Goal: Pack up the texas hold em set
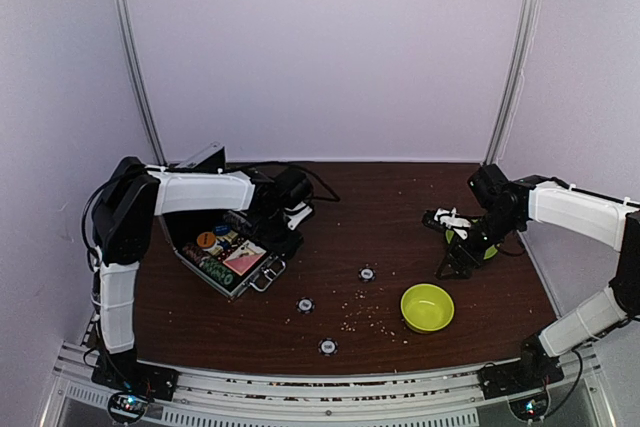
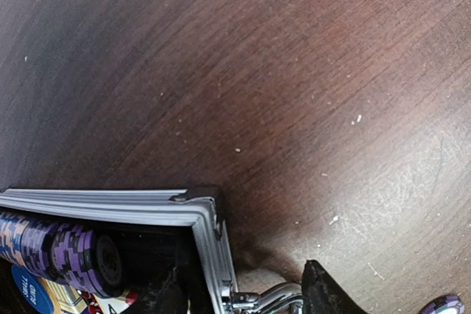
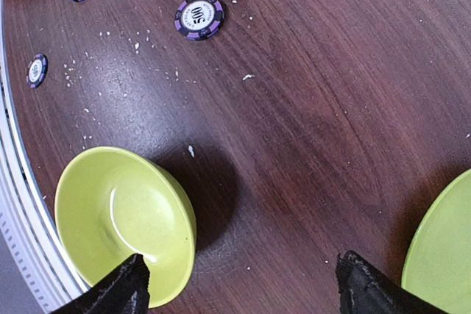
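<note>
Hovering my right gripper point(image 3: 246, 288), jaws spread and empty, I'd aim for the chip point(image 3: 199, 18) at eleven o'clock, pinching its rim. The case point(image 1: 225, 252) lies open at the table's point(image 1: 400, 197) nine o'clock, with the left gripper point(image 2: 243, 295) open over its corner.

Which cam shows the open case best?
Top external: the open case shows in part, with some of its contents, behind the left arm. Left wrist catches only one corner of it, a row of purple chips inside and part of the handle. Right wrist doesn't show it.
</note>
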